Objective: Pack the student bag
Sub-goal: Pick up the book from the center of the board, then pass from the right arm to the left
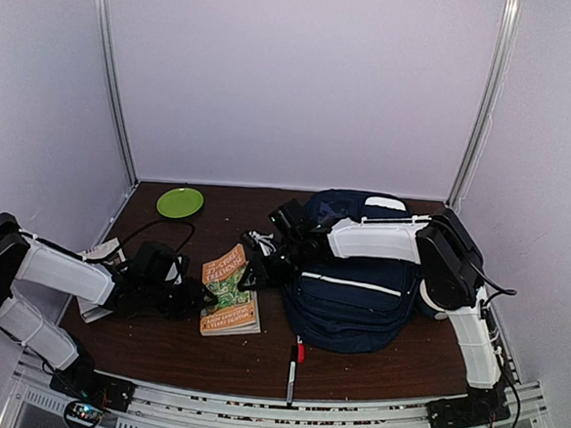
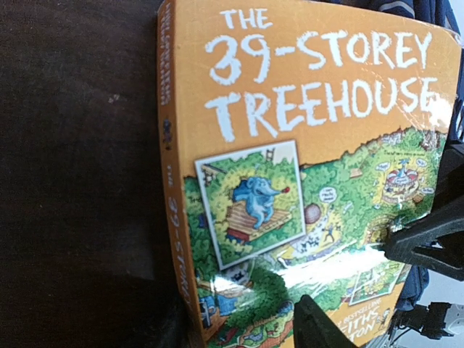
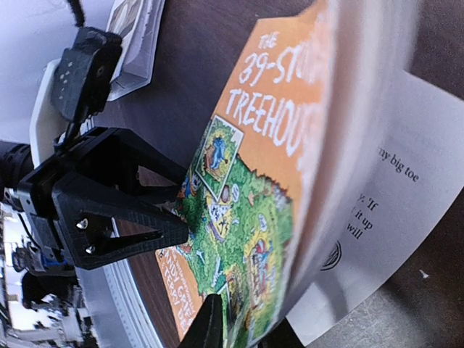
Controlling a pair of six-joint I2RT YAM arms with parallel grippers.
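Book [image 1: 231, 291] lies lengthwise away from me on the worktop [image 1: 372, 372], student bag [image 1: 352, 307] just right of it; my right end effector [image 1: 261, 256] pinches its right edge, left end effector [image 1: 190, 291] released alongside.

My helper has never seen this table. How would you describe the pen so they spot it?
Find the big navy backpack on the right of the brown table. Off its near left corner, by the table's near edge, lies the pen. It is the only thin stick, dark with a red band, unlike the orange book beside it.
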